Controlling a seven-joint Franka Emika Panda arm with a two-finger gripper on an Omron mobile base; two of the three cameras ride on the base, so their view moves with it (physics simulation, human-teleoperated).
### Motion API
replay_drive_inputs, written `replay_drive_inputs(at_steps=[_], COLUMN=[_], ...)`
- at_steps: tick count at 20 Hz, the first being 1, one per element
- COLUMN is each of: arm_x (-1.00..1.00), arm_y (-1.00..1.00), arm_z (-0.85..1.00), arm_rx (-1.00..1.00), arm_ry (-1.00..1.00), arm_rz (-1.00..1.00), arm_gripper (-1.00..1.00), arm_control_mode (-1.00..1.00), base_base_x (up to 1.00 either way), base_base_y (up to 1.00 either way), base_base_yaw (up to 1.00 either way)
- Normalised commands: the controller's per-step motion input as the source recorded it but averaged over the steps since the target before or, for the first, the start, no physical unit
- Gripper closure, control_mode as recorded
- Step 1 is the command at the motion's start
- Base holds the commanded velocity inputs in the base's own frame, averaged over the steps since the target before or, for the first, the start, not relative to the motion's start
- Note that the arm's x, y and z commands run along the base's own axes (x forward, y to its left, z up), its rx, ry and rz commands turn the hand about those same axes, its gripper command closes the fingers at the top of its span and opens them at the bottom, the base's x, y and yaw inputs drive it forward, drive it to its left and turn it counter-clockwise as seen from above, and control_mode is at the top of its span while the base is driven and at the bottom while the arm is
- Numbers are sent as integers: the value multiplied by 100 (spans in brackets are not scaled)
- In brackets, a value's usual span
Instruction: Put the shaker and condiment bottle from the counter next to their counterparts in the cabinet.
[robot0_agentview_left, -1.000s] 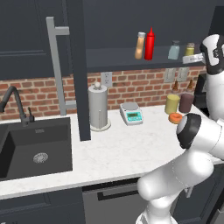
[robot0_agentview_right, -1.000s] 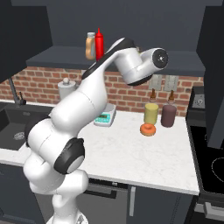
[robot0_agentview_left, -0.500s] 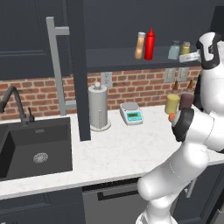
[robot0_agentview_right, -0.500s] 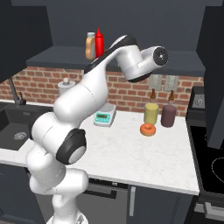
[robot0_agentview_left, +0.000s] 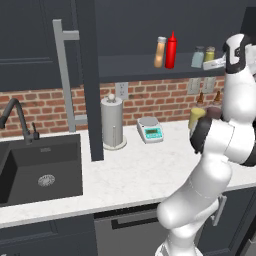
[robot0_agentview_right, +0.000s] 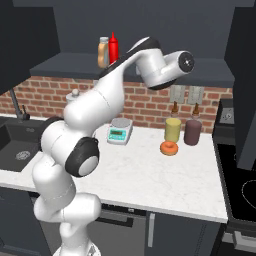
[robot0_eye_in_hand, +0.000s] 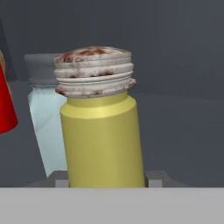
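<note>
The white arm rose from the lower right of the left base view, bent at a dark elbow near mid-right, and reached up to the shelf of the cabinet (robot0_agentview_left: 130, 67) at the upper right of the frame, where the gripper (robot0_agentview_left: 214, 63) sat level with the shelf. In the right base view the same arm climbed from the lower left and arched to the upper centre, its dark-capped wrist joint pointing right.

In the hand view the shaker (robot0_eye_in_hand: 101, 127) stood upright in the centre of the frame — yellow-green body, ribbed cap stained brown on top — with its base just between the two grey finger tips at the bottom edge. Whether the claw was clenched on it or already released could not be told; the fingers sat close at either side of its foot.

Just behind it, to the left in that view, stood the pale blue-grey shaker (robot0_eye_in_hand: 46, 122), and a sliver of the red squeeze bottle (robot0_eye_in_hand: 5, 105) showed at the left edge. In the left base view the two shakers stood side by side at the upper right, with the condiment bottle (robot0_agentview_left: 160, 52) and the red bottle together further left on the same shelf — all above the counter (robot0_agentview_left: 135, 175)
</note>
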Motion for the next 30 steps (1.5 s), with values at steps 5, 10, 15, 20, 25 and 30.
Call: replay_drive_inputs(at_steps=[5,10,15,20,25,30], arm_x=[5,-3,-46,-67,-96,-100], arm_y=[0,0,-9,-19,-1,0], arm_z=[-12,-4,5,14,21,23], arm_rx=[0,0,0,0,2,0], arm_ry=[0,0,-1,-7,-14,-2], arm_rz=[6,7,6,1,-2,-17], arm_gripper=[-100,-100,-100,-100,-100,-100], arm_control_mode=[-100,-100,-100,-100,-100,-100], base_base_x=[0,0,0,0,0,0], base_base_y=[0,0,0,0,0,0], base_base_yaw=[0,0,0,0,0,0])
